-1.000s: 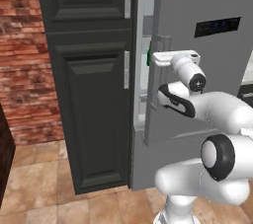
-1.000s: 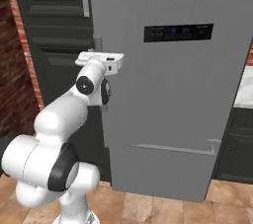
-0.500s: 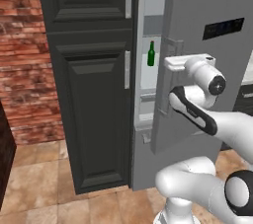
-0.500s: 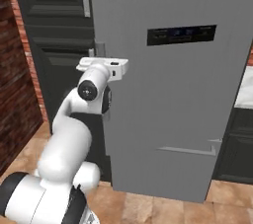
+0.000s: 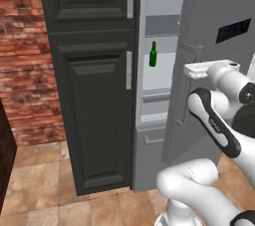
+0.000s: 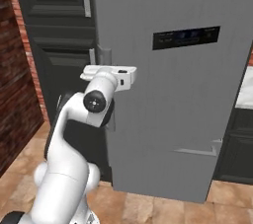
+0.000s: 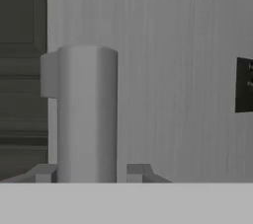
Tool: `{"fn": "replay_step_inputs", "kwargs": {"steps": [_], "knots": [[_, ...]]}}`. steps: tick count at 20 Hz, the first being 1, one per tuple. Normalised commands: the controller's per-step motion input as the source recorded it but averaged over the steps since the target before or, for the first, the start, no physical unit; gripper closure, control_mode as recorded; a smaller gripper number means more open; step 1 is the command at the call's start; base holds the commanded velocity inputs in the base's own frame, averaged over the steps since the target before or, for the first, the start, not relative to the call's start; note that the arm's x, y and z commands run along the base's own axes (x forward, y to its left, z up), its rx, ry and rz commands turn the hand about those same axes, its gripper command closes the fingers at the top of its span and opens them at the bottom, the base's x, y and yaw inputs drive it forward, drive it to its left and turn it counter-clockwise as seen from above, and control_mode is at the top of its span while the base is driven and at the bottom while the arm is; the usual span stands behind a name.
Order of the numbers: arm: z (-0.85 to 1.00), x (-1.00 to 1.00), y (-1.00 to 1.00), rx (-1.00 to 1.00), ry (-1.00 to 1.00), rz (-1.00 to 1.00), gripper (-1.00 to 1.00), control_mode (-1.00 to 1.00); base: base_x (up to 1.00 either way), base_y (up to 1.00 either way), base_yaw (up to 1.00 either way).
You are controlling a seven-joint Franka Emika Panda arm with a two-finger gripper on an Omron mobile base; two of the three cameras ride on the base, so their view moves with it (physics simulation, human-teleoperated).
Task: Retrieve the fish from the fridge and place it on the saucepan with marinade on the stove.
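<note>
The fridge is a tall grey appliance whose door stands partly open, with pale shelves showing in the gap. My gripper is shut on the door's vertical grey handle, one fingertip on each side of it. The handle sits at the door's left edge, with my hand pressed against it. The fish is hidden. The saucepan, marinade and stove are out of view.
A green glass bottle stands on a shelf inside the fridge. A tall dark panelled cabinet adjoins the fridge on the left, beside a brick wall. A pale counter edge shows at the far right. Tiled floor lies below.
The fridge door has swung wider, pulled by my hand on its handle. The gap now shows the shelves and the green bottle.
</note>
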Motion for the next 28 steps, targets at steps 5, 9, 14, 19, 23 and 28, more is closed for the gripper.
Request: {"fn": "replay_step_inputs", "kwargs": {"steps": [5,9,14,19,23,28], "knots": [[0.13,-0.45,-0.66,0.0,0.06,0.0,1.0,-1.0,0.0,0.0,0.0],[0.17,-0.38,-0.64,0.0,0.08,0.0,1.0,-1.0,0.0,0.0,0.0],[0.03,-0.34,-0.69,0.0,0.05,0.01,1.0,-1.0,0.0,0.0,0.0],[0.0,-0.19,-0.62,0.0,0.01,0.04,1.0,-1.0,0.0,0.0,0.0],[0.0,-0.01,-0.54,0.0,0.0,0.08,1.0,-1.0,0.0,0.0,0.0],[0.0,0.0,-0.44,0.0,0.0,0.07,1.0,-1.0,0.0,0.0,0.0]]}}
